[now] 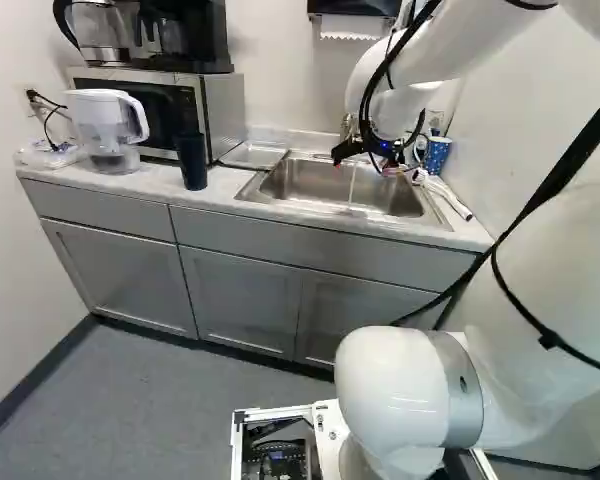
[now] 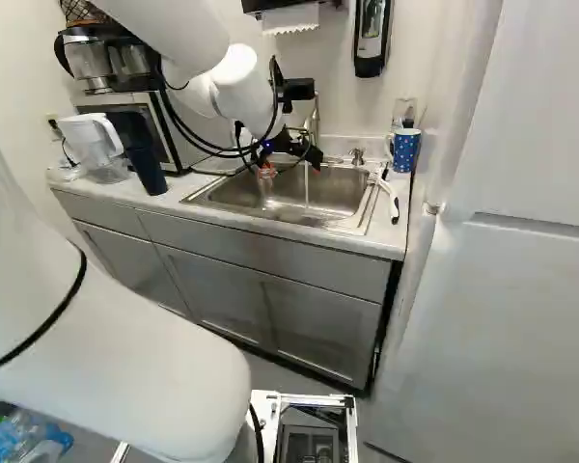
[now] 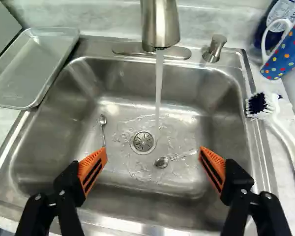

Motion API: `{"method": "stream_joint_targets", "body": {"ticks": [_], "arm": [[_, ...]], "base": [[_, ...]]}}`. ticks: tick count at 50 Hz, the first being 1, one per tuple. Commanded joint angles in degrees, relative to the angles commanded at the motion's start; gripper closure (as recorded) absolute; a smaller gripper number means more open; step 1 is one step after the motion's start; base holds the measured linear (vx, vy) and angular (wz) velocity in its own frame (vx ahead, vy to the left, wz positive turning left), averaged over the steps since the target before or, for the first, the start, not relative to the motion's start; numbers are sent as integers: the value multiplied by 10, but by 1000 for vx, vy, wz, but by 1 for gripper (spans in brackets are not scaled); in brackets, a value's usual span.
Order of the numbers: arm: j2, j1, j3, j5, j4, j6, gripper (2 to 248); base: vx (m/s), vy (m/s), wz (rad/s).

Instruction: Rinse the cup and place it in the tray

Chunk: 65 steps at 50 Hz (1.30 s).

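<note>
Over the sink, my gripper [image 2: 291,168] hangs with its fingers spread; in the wrist view the gripper [image 3: 153,151] is open, with nothing between its orange pads. A blue cup with coloured dots [image 3: 288,51] and a handle stands on the counter at the sink's faucet-side corner, apart from the fingers; the same cup [image 2: 405,151] shows in the right base view. The metal tray [image 3: 32,66] lies on the counter across the sink from that cup. Water [image 3: 159,93] runs from the faucet [image 3: 160,24] into the sink [image 3: 123,105].
Two spoons lie in the sink, one [image 3: 162,162] near the drain. A white-handled brush [image 3: 285,140] rests beside the dotted cup. A dark tumbler [image 1: 191,160], a water pitcher [image 1: 105,125] and a microwave [image 1: 220,110] occupy the counter's far side. A wall rises close beside the brush.
</note>
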Motion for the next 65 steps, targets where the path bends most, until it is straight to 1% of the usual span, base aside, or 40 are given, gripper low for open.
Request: {"method": "stream_joint_targets", "body": {"ticks": [37,65], "arm": [[12,78,10,0,0,0,3],[-1,136,-1,0,0,0,3]], "base": [[0,0,0],[0,0,0]]}}
